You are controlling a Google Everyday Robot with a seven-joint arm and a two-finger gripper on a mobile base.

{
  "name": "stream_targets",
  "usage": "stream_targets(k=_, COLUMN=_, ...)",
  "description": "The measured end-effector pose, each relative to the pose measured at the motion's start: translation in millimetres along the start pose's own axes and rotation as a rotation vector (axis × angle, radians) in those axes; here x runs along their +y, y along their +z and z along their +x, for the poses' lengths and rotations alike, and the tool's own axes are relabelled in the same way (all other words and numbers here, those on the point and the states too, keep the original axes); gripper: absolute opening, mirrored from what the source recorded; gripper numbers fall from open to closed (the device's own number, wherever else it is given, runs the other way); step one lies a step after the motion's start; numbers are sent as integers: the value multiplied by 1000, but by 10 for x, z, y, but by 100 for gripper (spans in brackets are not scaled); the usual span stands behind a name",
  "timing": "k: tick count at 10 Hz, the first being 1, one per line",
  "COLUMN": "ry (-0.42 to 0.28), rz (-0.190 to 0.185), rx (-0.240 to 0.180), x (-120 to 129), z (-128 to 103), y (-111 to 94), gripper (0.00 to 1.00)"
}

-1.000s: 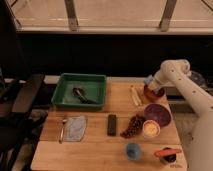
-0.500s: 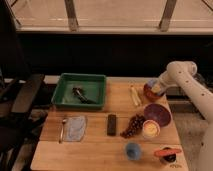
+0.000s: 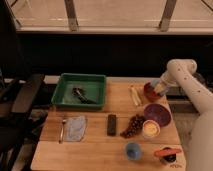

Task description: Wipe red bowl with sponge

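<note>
Moved since earlier: arm has drawn in a little toward the right side of the frame, and the hand (image 3: 161, 91) now sits right at the red bowl (image 3: 150, 91), right of centre.
Green tray (image 3: 62, 94): left of centre on the tabletop (image 3: 90, 150), a dark utensil lying inside.
Fork and cloth: fork (image 3: 62, 130) and pale-blue cloth (image 3: 76, 127) lie side by side, lower left.
Middle items: dark remote-like bar (image 3: 112, 124), then a bunch of dark grapes (image 3: 132, 126).
Blue cup (image 3: 132, 150): bottom centre, well apart from the bowl.
Red bowl: right of centre, just above the purple dish (image 3: 158, 114); likely rigid, light and smooth, so it could slide or tip under a hard wipe.
Sponge (image 3: 160, 90): a small pale block at the fingers, pressed against the bowl; soft and squashy, best pinched across its short sides.
Hand: fingers together, clamped on the sponge.
White cup (image 3: 150, 129): yellow inside, just below the purple dish.
</note>
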State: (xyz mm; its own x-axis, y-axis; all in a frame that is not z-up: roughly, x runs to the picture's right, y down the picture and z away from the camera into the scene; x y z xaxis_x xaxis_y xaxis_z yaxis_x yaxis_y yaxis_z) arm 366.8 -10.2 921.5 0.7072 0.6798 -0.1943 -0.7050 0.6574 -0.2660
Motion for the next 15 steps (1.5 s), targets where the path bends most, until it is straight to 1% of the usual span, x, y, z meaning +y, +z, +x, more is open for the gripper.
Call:
stream_targets(k=1, ry=-5, rz=-1, rx=-8, x=-50, z=-96, y=54, gripper=0)
stream_targets(k=3, ry=-9, rz=-13, rx=-25, x=-41, z=-192, y=107, gripper=0)
stream_targets(k=5, ry=-19, rz=-43, rx=-39, x=83, z=-302, y=189, gripper=0)
stream_targets(k=6, ry=-22, rz=-55, rx=-40, x=127, z=-300, y=209, gripper=0)
stream_targets(k=8, ry=-35, rz=-68, rx=-33, x=235, z=-237, y=192, gripper=0)
stream_targets(k=10, ry=-31, rz=-60, rx=-11, x=265, z=-113, y=141, gripper=0)
stream_targets(k=11, ry=-23, rz=-48, rx=6, x=223, z=-8, y=100, gripper=0)
stream_targets(k=12, ry=-17, rz=-41, rx=15, x=194, z=41, y=82, gripper=0)
stream_targets(k=14, ry=3, rz=-32, rx=32, x=106, z=122, y=65, gripper=0)
stream_targets(k=15, ry=15, rz=-35, rx=37, x=41, z=116, y=102, gripper=0)
